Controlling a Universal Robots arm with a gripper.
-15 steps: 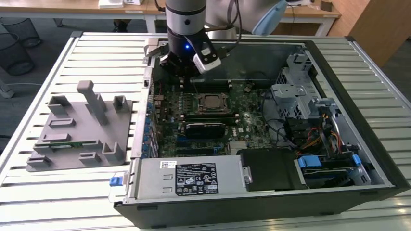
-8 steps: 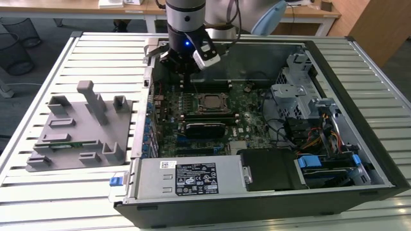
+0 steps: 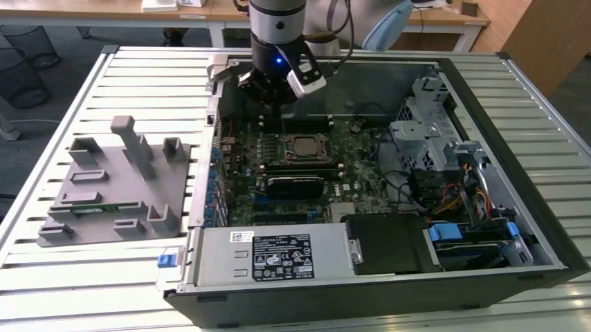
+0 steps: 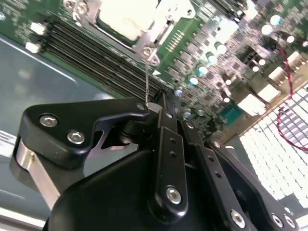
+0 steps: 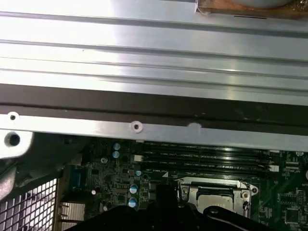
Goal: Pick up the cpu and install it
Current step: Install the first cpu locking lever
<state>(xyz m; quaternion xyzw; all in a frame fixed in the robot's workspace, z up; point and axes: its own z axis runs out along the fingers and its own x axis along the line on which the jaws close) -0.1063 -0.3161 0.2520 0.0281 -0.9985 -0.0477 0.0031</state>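
Note:
The cpu [image 3: 305, 146] lies flat in the motherboard socket inside the open computer case, its silver-grey top showing within the metal frame. Both wrist views show it there too, cpu [image 4: 127, 17] and cpu [image 5: 216, 198]. My gripper [image 3: 275, 97] hangs above the memory slots just behind the socket, fingers shut and nothing broad between them. In the second wrist view a thin metal lever rod [image 4: 147, 79] rises from the socket's corner to the tips of the gripper [image 4: 153, 107]. The tips do not clamp the rod. The gripper [image 5: 166, 192] shows as a dark shape beside the socket.
A grey fixture [image 3: 111, 187] with upright posts lies outside the case on the exterior view's left and carries a green memory stick [image 3: 93, 206]. The case holds a power supply [image 3: 268, 256], a drive cage [image 3: 434, 131] and loose cables [image 3: 452, 194]. The case wall [image 5: 144, 127] stands close behind.

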